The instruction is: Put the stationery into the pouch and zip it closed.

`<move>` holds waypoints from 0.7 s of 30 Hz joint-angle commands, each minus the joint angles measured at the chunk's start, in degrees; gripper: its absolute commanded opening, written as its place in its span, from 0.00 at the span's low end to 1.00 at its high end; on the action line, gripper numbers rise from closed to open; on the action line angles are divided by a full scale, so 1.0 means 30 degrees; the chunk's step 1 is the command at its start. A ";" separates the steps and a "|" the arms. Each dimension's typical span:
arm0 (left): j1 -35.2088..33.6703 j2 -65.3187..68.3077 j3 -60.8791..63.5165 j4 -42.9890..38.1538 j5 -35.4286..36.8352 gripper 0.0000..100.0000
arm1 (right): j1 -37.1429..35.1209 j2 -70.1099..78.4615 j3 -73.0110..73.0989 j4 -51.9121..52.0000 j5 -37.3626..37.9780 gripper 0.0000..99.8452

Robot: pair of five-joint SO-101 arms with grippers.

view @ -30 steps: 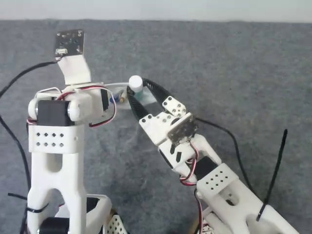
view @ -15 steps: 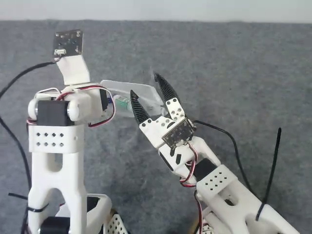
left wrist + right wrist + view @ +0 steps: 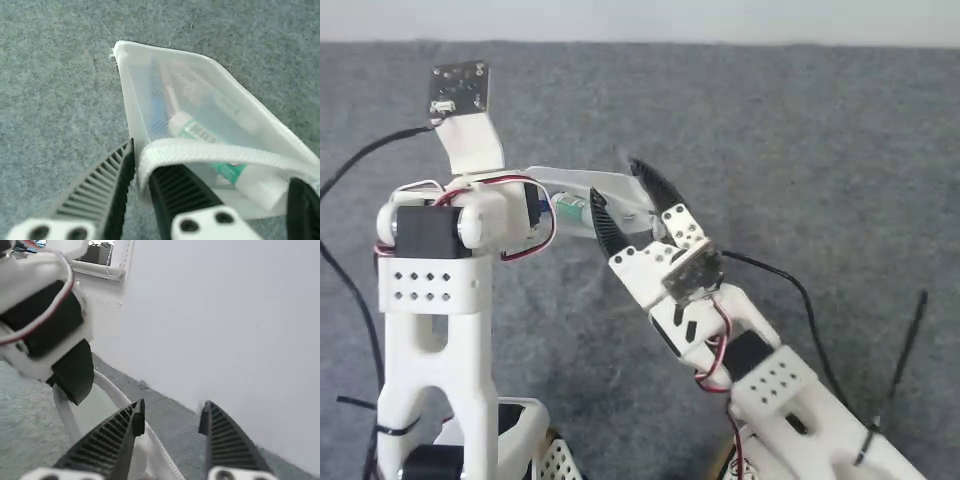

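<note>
Now the right gripper (image 3: 614,178) stands open, its white-capped glue stick (image 3: 570,210) gone into the pouch (image 3: 578,183).
The left gripper (image 3: 142,165) clamps the pouch's rim at centre-left over the grey mat (image 3: 820,130); the left arm (image 3: 430,240) hides the pouch's left end from above. The left wrist view shows a blue item (image 3: 159,100) lying inside beside the glue stick.

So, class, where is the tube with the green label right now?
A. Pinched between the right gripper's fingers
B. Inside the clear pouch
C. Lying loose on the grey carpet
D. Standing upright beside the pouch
B: the left wrist view shows the tube lying inside the pouch, seen through its clear wall beside a blue item.
</note>
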 commanded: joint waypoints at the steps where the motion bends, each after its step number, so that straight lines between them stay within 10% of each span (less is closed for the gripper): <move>1: -0.0147 -0.0088 -0.0542 -0.0117 -0.0176 0.01 | -0.0425 -0.3150 -0.2227 0.4938 -0.1846 0.06; 7: -0.0147 -0.0059 -0.0542 -0.0147 -0.0176 0.01 | -0.2066 -0.4557 -0.5568 1.2264 -0.3223 0.02; 21: -0.0147 -0.0059 -0.0513 -0.0147 -0.0205 0.01 | -0.1890 0.1568 -1.0784 1.7158 -0.5304 0.02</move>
